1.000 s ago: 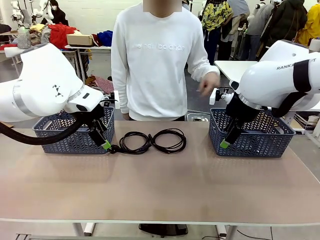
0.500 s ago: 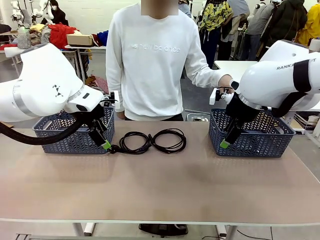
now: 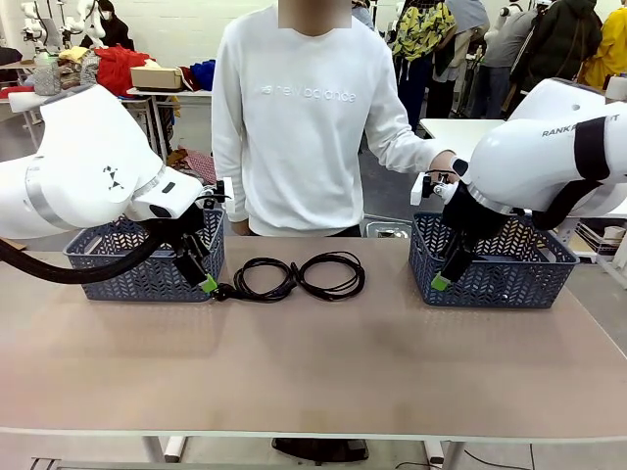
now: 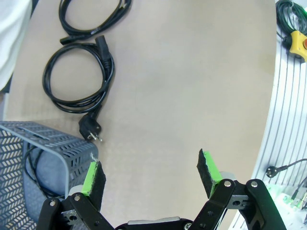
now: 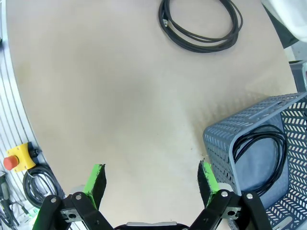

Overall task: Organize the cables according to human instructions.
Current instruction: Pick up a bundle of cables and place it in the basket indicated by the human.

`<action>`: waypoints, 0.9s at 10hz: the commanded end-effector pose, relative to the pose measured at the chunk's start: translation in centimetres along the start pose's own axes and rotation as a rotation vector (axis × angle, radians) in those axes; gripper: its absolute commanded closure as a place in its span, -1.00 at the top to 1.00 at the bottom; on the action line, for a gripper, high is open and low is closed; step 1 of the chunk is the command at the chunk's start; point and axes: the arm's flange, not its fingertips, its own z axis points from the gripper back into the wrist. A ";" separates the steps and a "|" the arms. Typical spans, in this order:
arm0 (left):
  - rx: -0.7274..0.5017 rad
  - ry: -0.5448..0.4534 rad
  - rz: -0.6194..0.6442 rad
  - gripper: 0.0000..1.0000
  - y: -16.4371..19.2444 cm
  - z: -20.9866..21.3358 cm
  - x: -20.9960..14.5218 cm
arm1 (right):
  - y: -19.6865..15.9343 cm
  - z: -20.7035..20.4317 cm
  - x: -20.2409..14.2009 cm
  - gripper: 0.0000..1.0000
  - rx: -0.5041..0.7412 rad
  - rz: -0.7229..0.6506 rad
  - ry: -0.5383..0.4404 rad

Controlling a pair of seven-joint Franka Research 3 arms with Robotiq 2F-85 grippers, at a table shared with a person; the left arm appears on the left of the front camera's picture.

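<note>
Two black cable coils lie side by side at the table's far middle: the left coil [image 3: 260, 279] [image 4: 79, 76] with a chunky plug, and the right coil [image 3: 331, 275] [image 5: 201, 26]. Each basket also holds a coiled cable [image 4: 28, 155] [image 5: 261, 148]. My left gripper [image 3: 201, 277] [image 4: 151, 172] hangs open beside the left basket's corner, close to the plug. By the right basket's front corner my right gripper [image 3: 446, 274] [image 5: 151, 179] is open and holds nothing. The human in the white sweatshirt [image 3: 304, 117] stands behind the table, one hand [image 3: 443, 162] out by my right arm.
A grey lattice basket [image 3: 147, 259] [image 4: 53, 143] stands at the far left and another [image 3: 495, 264] [image 5: 230, 143] at the far right. A yellow box with a red button [image 4: 297, 42] [image 5: 18, 160] lies on the pale ribbed surface beyond the table's near edge. The near half of the table is bare.
The person's hand swung from in front of the body out toward my right arm, and the person shifted slightly. Both arms and the cables stayed still.
</note>
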 end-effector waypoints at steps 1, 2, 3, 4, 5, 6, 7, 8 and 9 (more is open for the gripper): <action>0.006 0.003 0.007 1.00 -0.1 0.1 0.0 | 0.0 0.0 0.0 1.00 0.000 0.000 0.000; 0.006 0.003 0.007 1.00 -0.1 0.1 0.0 | -0.2 -0.1 1.1 1.00 0.024 -0.007 0.014; 0.006 0.003 0.007 1.00 -0.1 0.1 0.0 | -0.4 -0.2 2.8 1.00 0.032 -0.024 0.027; 0.006 0.003 0.007 1.00 -0.1 0.1 0.0 | -0.7 -0.2 4.3 1.00 0.039 -0.040 0.041; 0.006 0.003 0.007 1.00 -0.1 0.1 0.0 | -1.1 -0.5 5.9 1.00 0.046 -0.048 0.043; 0.006 0.003 0.007 1.00 -0.1 0.1 0.0 | -1.6 -1.0 7.5 1.00 0.065 -0.050 0.035; 0.006 0.003 0.007 1.00 -0.1 0.1 0.0 | -2.0 -1.7 9.2 1.00 0.072 -0.058 0.042; 0.006 0.003 0.007 1.00 -0.1 0.1 0.0 | -2.5 -2.8 11.2 1.00 0.077 -0.061 0.059; 0.006 0.003 0.007 1.00 -0.1 0.1 0.0 | -2.7 -3.9 12.9 1.00 0.084 -0.054 0.075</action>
